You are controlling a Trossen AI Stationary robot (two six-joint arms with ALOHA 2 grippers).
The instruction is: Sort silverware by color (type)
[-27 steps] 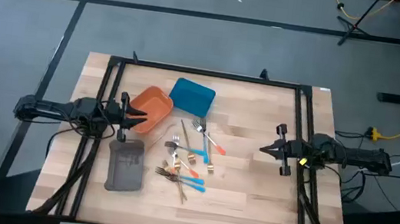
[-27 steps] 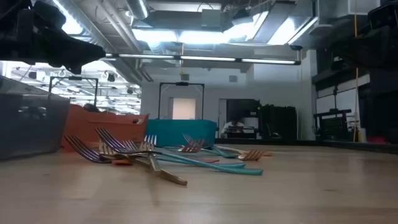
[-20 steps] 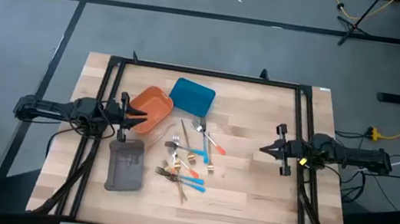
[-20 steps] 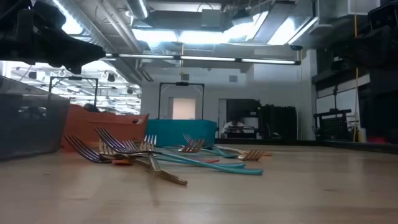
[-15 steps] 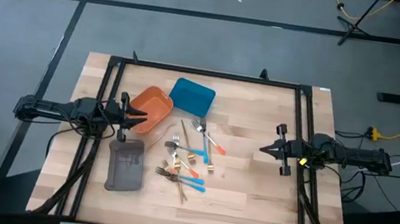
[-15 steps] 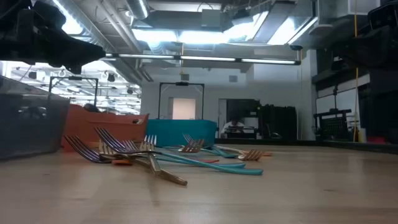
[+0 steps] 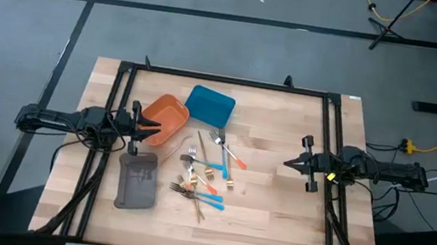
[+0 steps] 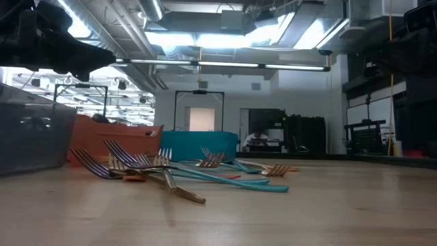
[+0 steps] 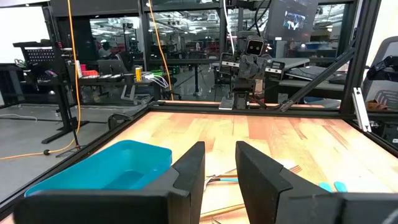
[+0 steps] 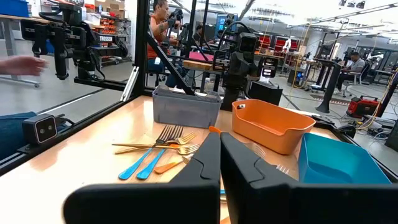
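- The silverware (image 7: pixel 207 174) lies in one loose scatter on the wooden bench (image 7: pixel 273 223), near its middle, between the two arms and just beside the three trays.
- There are three trays, one of each colour: a blue tray (image 7: pixel 209 105) farthest back, an orange tray (image 7: pixel 165 120) touching or nearly touching its corner, and a grey tray (image 7: pixel 137 180) nearer the front edge.
- All three trays look empty from above; no piece of silverware shows inside them.
- Counting the pieces from the high view is rough, since they overlap: about a dozen, with some four blue handles, some three orange handles, and the rest gold-coloured.
- In the low view the forks (image 8: pixel 123 164) rest with tines curving up off the bench, and a long blue handle (image 8: pixel 232 181) runs across the pile.
- In the right wrist view two blue handles (image 10: pixel 144 164) lie side by side, with an orange handle (image 10: pixel 166 165) next to them and gold forks (image 10: pixel 163 142) fanned above.
- The left claw (image 7: pixel 153 127) hangs over the orange tray, its two fingers (image 9: pixel 186 171) parted by a narrow gap, with nothing between them.
- The right claw (image 7: pixel 290 162) hovers over bare bench well apart from the silverware; its fingers (image 10: pixel 205 163) are pressed almost together, gripping nothing.
- Several people (image 10: pixel 160 25) show in the room beyond the bench in the right wrist view.
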